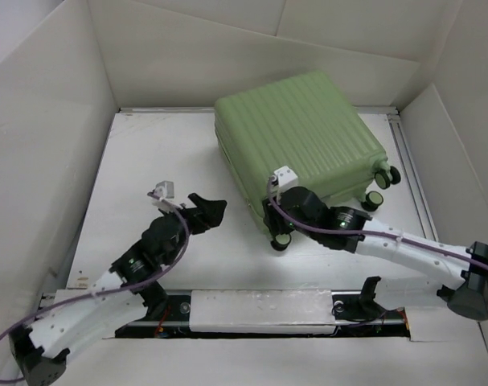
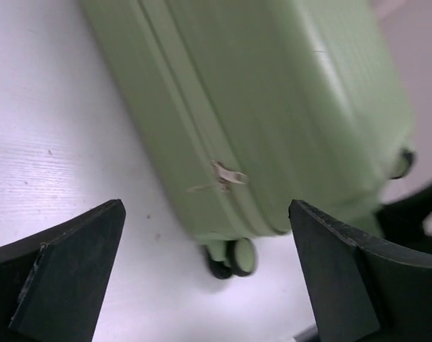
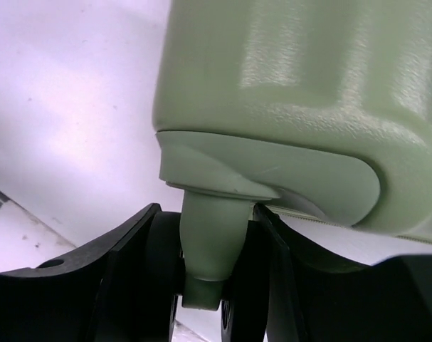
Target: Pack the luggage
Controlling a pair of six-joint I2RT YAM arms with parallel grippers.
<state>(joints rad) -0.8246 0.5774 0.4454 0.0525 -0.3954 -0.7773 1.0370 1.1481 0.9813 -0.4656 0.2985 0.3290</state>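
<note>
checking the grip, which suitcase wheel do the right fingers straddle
The wheel at the suitcase's nearest corner, seen pinched in the right wrist view; the other wheels, further right, are untouched.

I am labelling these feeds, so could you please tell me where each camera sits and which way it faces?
Top external: above and behind the bases, looking down at the table and closed luggage; both arms show whole.
Left wrist: on the left arm, facing the luggage's zipper side; the open left tool frames the bottom corners.
Right wrist: on the right arm, close under a luggage corner; the right tool grips a caster wheel.
Shared: every view shows the luggage's green shell.
</note>
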